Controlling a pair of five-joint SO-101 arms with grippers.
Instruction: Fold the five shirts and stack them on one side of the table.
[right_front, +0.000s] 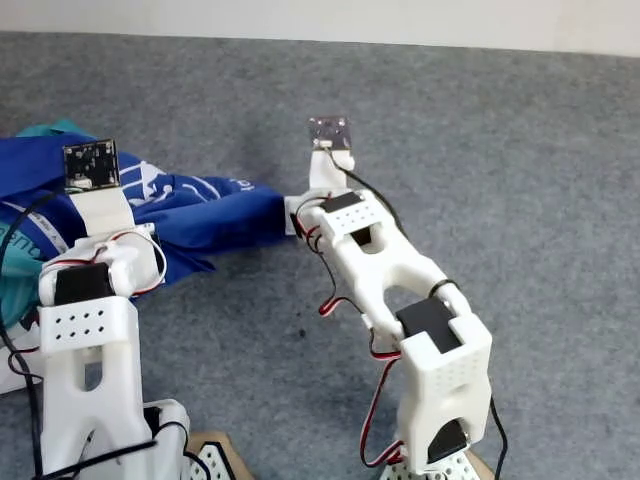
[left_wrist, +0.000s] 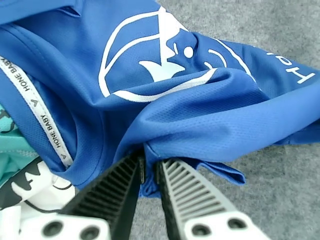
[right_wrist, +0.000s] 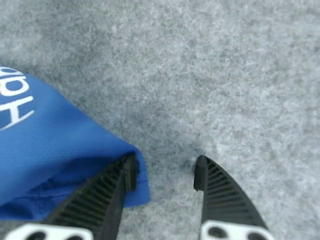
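From above, the blue shirt (right_front: 200, 215) lies rumpled on the left part of the grey table (right_front: 480, 150), one end stretched toward the middle. A teal shirt (right_front: 55, 128) peeks out behind it at the table's left edge. My left arm (right_front: 85, 330) stands over the shirt's bulk, and my right arm (right_front: 370, 240) reaches in to the shirt's stretched end near the table's centre. From my left wrist, the left claw (left_wrist: 150, 162) is pinched narrow on a fold of the blue shirt, with the cloth bunched up between the two ribbed fingers (left_wrist: 117, 187). The shirt's white emblem (left_wrist: 155, 70) spreads just past the fold, and a white neck tape (left_wrist: 45, 120) runs along one side. Beside that tape show a bit of the teal shirt and a white cloth (left_wrist: 20, 187) with black print, both partly under the blue one. From my right wrist, the right claw (right_wrist: 165, 164) stands apart and grips nothing. One finger (right_wrist: 107, 192) lies over the shirt's blue corner, whose hem pokes a little way into the gap. The other finger is over bare grey felt, apart from the cloth. White lettering (right_wrist: 12, 102) shows on the shirt near that corner.
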